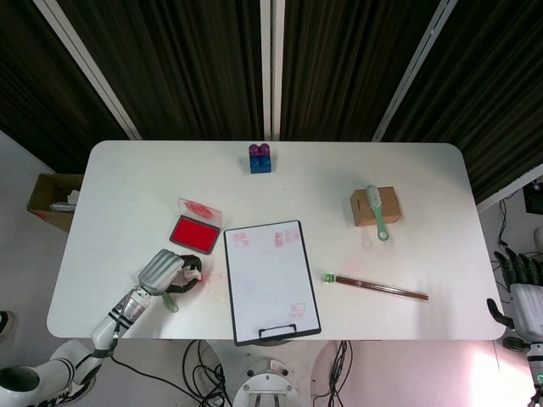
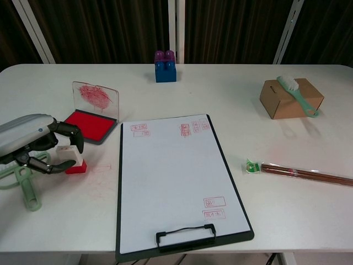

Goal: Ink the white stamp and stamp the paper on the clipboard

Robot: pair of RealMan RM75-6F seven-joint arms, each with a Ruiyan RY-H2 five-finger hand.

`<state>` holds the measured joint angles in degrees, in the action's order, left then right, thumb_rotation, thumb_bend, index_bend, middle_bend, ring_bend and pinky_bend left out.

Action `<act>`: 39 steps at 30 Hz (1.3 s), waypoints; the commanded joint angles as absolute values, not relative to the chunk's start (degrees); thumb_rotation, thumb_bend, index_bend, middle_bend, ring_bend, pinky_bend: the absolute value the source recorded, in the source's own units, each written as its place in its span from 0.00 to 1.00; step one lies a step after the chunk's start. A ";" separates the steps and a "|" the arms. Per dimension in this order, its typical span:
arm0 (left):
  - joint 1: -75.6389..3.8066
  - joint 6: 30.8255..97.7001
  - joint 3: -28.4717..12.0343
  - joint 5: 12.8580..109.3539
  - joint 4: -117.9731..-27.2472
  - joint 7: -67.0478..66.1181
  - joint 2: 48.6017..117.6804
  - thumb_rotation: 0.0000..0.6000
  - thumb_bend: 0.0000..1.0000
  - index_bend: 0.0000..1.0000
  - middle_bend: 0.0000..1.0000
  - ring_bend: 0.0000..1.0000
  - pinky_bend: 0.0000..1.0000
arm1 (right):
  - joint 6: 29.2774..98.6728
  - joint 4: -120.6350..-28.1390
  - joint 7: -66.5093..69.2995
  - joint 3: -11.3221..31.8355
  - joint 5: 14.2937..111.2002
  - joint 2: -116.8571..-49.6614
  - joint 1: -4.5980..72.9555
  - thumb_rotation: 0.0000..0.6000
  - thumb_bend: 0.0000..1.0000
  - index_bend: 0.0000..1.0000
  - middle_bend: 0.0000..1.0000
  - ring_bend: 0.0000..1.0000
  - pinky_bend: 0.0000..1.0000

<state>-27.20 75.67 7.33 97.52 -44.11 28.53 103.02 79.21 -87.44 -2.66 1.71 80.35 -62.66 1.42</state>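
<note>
The white stamp (image 2: 70, 158) stands on the table (image 2: 231, 94) just left of the clipboard (image 2: 175, 182) and in front of the open red ink pad (image 2: 90, 125), its red base down on the tabletop. The left hand (image 2: 34, 144) is curled around it: the dark fingers (image 2: 69, 134) arch around the far side of the stamp, and another dark finger (image 2: 54, 165) reaches in low on the near side. The stamp sits between them, but neither view shows plainly whether the fingers press on it or merely cage it. Under the hand lies a pale green tool (image 2: 25, 185) with a ring at its end.

The chest view shows the gap between the far and near fingers, the white block with its red foot, the smeared clear lid of the ink pad standing upright, and the red stamp marks on the paper (image 2: 171, 176) near its far edge and near the clip. From the head view the hand (image 1: 163, 271) covers most of the stamp (image 1: 194, 274), leaving only a small red-and-white spot at the fingertips. That view alone shows the right hand (image 1: 519, 287), off the table's right edge, with fingers apart and holding nothing.

Elsewhere on the table are a blue and purple block (image 2: 165, 66), a cardboard box (image 2: 290, 97) with a green brush (image 2: 297, 94) on top, and wrapped chopsticks (image 2: 300, 174).
</note>
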 commanded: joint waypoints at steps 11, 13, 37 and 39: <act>-26.96 77.02 7.37 98.08 -43.80 28.82 102.94 1.00 0.39 0.44 0.52 1.00 0.98 | 79.18 -87.66 -2.93 1.72 80.35 -62.62 1.49 1.00 0.26 0.00 0.00 0.00 0.00; -26.95 77.14 7.40 98.16 -43.91 28.75 102.87 1.00 0.39 0.44 0.51 1.00 0.98 | 79.13 -87.73 -3.00 1.71 80.38 -62.61 1.52 1.00 0.26 0.00 0.00 0.00 0.00; -26.84 79.18 7.72 99.44 -43.47 26.66 102.51 1.00 0.36 0.42 0.48 1.00 0.98 | 79.52 -88.33 -3.19 1.70 80.37 -62.11 1.36 1.00 0.26 0.00 0.00 0.00 0.00; -26.83 79.55 7.63 99.50 -43.90 26.44 102.29 1.00 0.35 0.40 0.47 1.00 0.98 | 79.57 -88.31 -3.08 1.74 80.29 -62.03 1.32 1.00 0.26 0.00 0.00 0.00 0.00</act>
